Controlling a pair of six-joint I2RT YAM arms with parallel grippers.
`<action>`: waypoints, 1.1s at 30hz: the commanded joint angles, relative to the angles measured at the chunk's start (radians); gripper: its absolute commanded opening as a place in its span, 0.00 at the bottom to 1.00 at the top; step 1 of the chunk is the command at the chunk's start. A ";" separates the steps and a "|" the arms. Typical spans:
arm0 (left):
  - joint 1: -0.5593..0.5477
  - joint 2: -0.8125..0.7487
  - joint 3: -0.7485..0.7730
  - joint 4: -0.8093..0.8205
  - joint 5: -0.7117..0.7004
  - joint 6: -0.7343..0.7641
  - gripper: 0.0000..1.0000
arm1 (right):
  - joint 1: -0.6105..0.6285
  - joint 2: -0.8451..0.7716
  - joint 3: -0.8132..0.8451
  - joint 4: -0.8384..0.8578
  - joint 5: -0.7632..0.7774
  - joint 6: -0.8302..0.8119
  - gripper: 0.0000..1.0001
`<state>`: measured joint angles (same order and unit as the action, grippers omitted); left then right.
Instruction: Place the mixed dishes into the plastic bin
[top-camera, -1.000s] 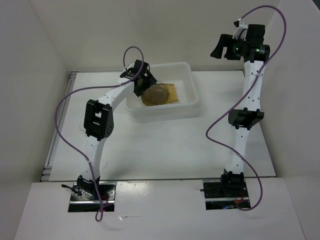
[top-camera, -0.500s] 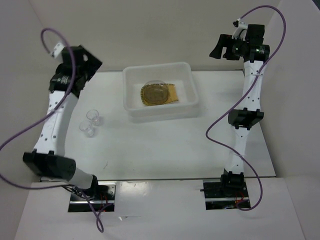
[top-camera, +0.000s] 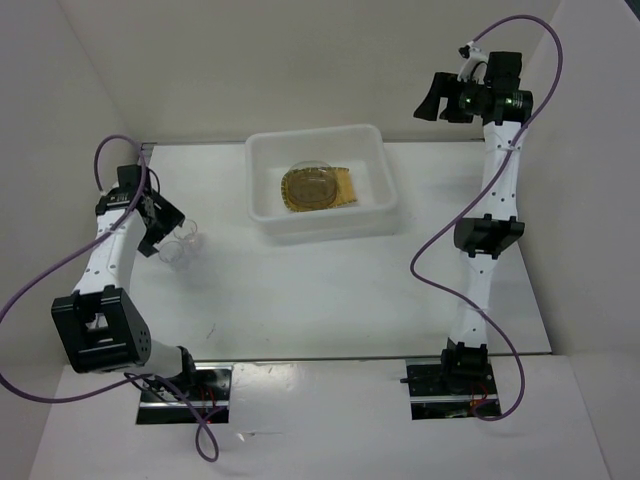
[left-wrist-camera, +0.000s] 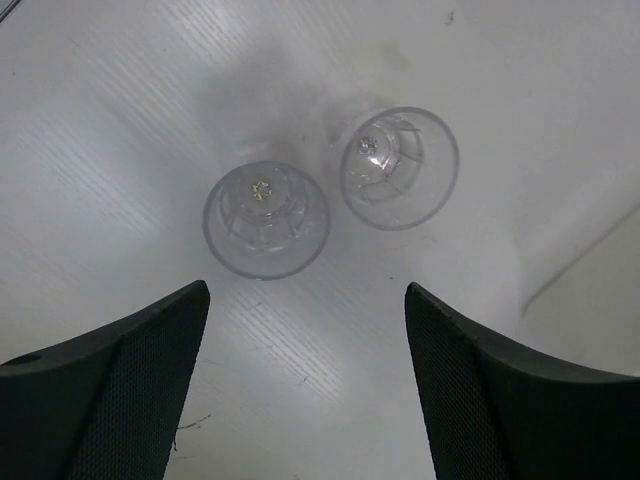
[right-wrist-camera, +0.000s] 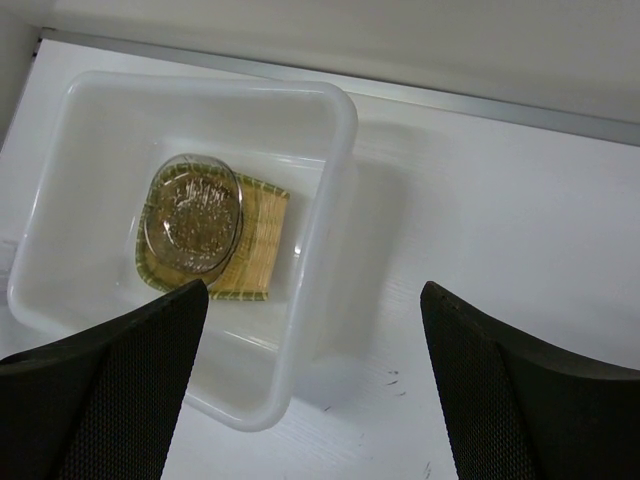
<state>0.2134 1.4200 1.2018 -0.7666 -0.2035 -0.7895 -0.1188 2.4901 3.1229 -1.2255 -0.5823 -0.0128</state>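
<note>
Two small clear glass cups stand upright side by side on the white table, at the left in the top view. My left gripper hangs just short of them, open, with only bare table between its fingers; in the top view it sits at the cups' left. The plastic bin stands at the back centre. Inside it lies the tan rounded-square plate with a round translucent plate on top. My right gripper is open, high above the bin's right edge.
White walls close in the table on the left, back and right. A metal strip runs along the back edge. Purple cables loop beside both arms. The arm bases are bolted at the near edge.
My left arm left the bin, swung up and out to the left, then came down beside the two cups. The plates stay in the bin. The right arm has hardly moved.
</note>
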 joint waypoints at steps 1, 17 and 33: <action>0.023 -0.030 -0.024 -0.017 -0.004 0.010 0.85 | 0.010 0.007 0.013 -0.008 -0.024 -0.007 0.91; 0.086 0.019 -0.232 0.078 0.032 -0.057 0.78 | 0.019 0.007 0.013 -0.008 -0.014 -0.007 0.91; 0.086 0.065 -0.183 0.055 0.004 -0.039 0.00 | 0.019 -0.002 0.013 -0.008 0.004 -0.007 0.91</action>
<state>0.2977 1.4948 0.9714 -0.6796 -0.1791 -0.8379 -0.1078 2.4954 3.1229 -1.2278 -0.5831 -0.0162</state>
